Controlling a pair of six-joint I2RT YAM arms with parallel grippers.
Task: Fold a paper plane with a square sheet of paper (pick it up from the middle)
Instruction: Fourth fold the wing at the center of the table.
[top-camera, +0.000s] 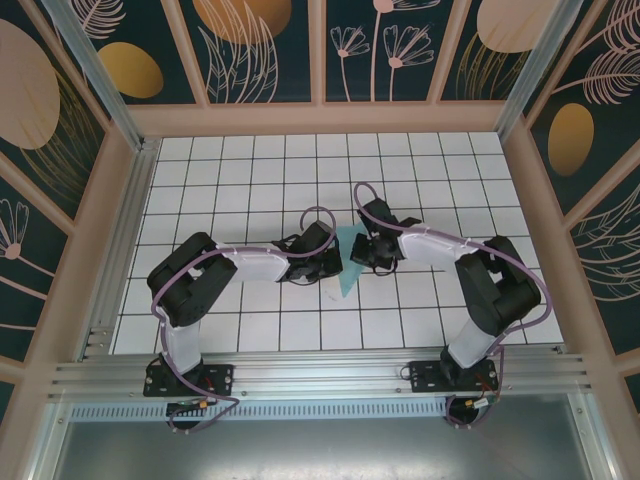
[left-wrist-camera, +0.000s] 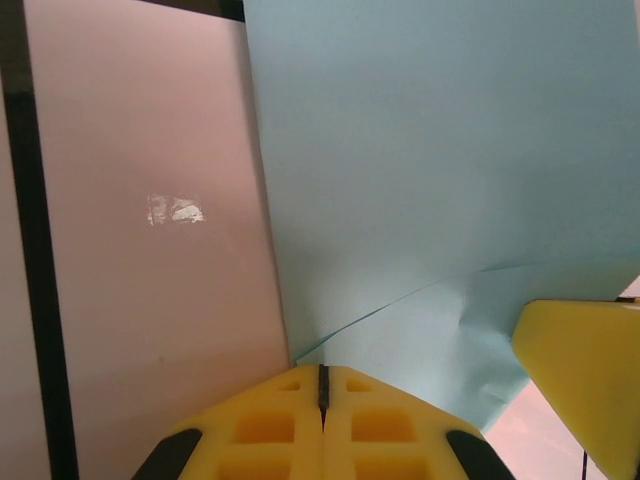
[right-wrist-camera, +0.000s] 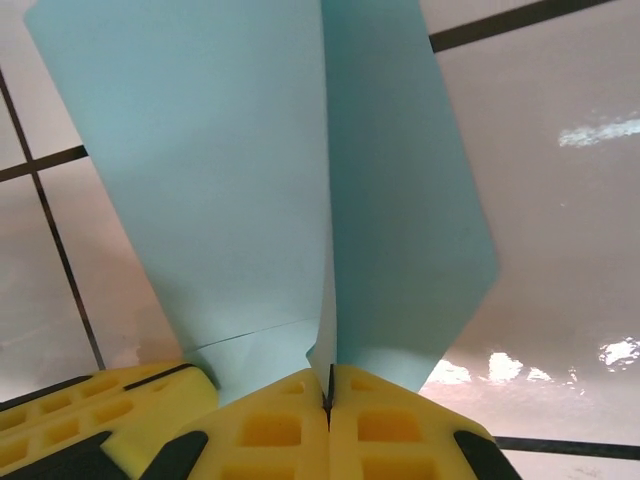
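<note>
Paper (top-camera: 347, 264), part-folded, at tabletop (top-camera: 250, 160) centre. Right gripper (right-wrist-camera: 328, 388), at 3 o'clock, pinches its crease. Left gripper (left-wrist-camera: 322, 392), at 9 o'clock, clenched; hold unclear. We judge paper light, floppy, tear-prone: grip along creases.

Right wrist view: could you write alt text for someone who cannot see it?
The right gripper, yellow jaws shut, pinches a partly folded teal-blue paper at its centre crease. Two flaps spread away from the grip, above a glossy white tiled table with dark lines.

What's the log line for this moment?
paper: part-folded | left claw: shut, at paper edge | right claw: shut on paper crease
</note>
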